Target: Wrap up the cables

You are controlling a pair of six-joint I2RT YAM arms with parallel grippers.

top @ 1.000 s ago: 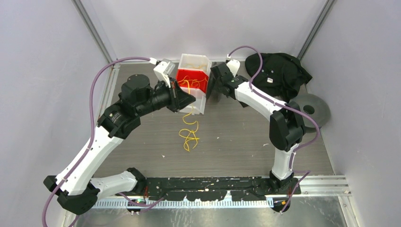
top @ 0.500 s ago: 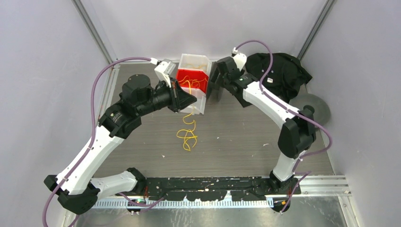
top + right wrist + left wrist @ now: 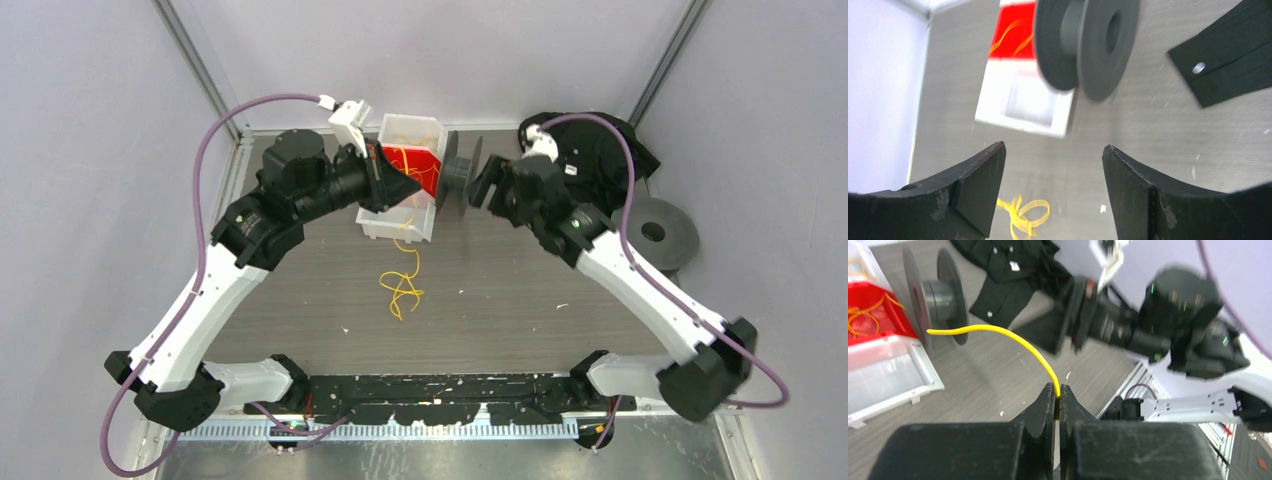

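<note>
left gripper (image 3: 1057, 391) pinching cable (image 3: 979, 327), right gripper (image 3: 1053, 148) agape

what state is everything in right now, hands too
left hand, shut on the yellow cable
right hand, open, empty
yellow cable, one end pinched, rest looped loose on the table
upright spool, standing on edge, bare
flat spool, lying flat
bin, open, holding loose cables
black cloth, crumpled

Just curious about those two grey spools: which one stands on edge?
The spool beside the white bin, facing the right gripper; the other spool lies flat, off to the right.
</note>
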